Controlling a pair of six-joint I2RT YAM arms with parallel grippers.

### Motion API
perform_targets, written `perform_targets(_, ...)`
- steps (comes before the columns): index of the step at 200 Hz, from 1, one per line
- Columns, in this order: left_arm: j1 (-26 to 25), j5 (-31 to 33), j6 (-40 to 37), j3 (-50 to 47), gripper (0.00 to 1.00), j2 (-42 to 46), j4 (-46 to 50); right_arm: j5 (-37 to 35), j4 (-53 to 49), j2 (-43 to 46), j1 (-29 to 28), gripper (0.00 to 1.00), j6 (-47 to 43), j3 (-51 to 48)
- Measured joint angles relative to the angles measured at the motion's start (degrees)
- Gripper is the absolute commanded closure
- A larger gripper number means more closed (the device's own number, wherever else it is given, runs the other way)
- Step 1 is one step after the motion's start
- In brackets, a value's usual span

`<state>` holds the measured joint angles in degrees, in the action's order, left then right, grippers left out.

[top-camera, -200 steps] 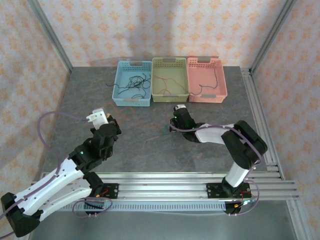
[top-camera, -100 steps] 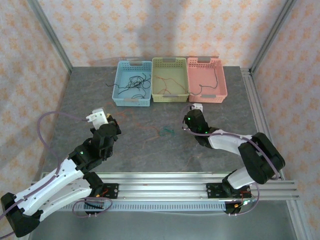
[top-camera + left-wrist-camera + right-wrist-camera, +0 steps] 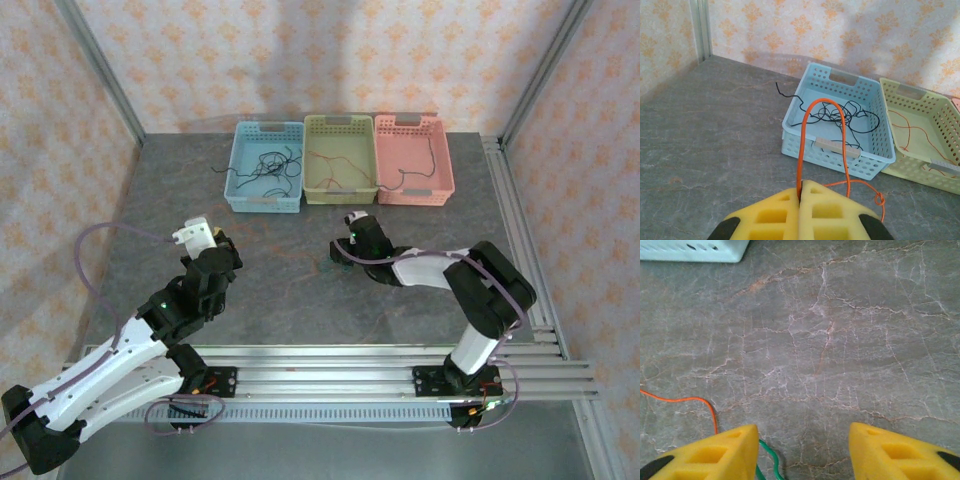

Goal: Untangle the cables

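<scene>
On the grey stone table (image 3: 290,300), we are seemingly finishing the untangling.
Our left gripper (image 3: 801,192) is pinching an orange cable (image 3: 803,135); our right gripper (image 3: 802,440), jaws apart, is hovering by a green cable (image 3: 769,458). Other cables (image 3: 268,165) are lying in baskets (image 3: 265,205).

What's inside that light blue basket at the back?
A loose tangle of thin black cables lies in the blue basket, one end trailing over its left rim. In the left wrist view its front wall hides the nearest floor.

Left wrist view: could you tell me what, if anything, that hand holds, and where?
The left hand pinches the thin orange-red cable at the base of its upright loop.
</scene>
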<state>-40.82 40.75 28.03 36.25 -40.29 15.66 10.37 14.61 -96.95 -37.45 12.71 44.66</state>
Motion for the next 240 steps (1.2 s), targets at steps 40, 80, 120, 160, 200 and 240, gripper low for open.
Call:
perform_targets(40,0.0,0.0,0.02,0.0,1.0,0.0,0.0,1.44,-3.21,-1.29,0.0,0.71,-0.81,1.86)
perform_targets(80,0.0,0.0,0.02,0.0,1.0,-0.5,0.02,3.32,-4.76,-1.38,-0.02,0.47,-1.11,1.86)
perform_targets(120,0.0,0.0,0.02,0.0,1.0,-0.7,0.02,4.48,-3.45,-1.01,-0.61,0.42,-1.38,1.16)
perform_targets(160,0.0,0.0,0.02,0.0,1.0,-0.74,0.02,6.29,-1.62,0.55,-2.45,0.4,-2.05,0.22)
perform_targets(200,0.0,0.0,0.0,0.0,1.0,-0.74,0.02,7.32,-1.77,0.68,-3.82,0.41,-3.32,0.42)
perform_targets(240,0.0,0.0,0.02,0.0,1.0,-0.74,0.02,7.67,-7.52,-3.26,-4.68,0.53,-5.97,5.86)
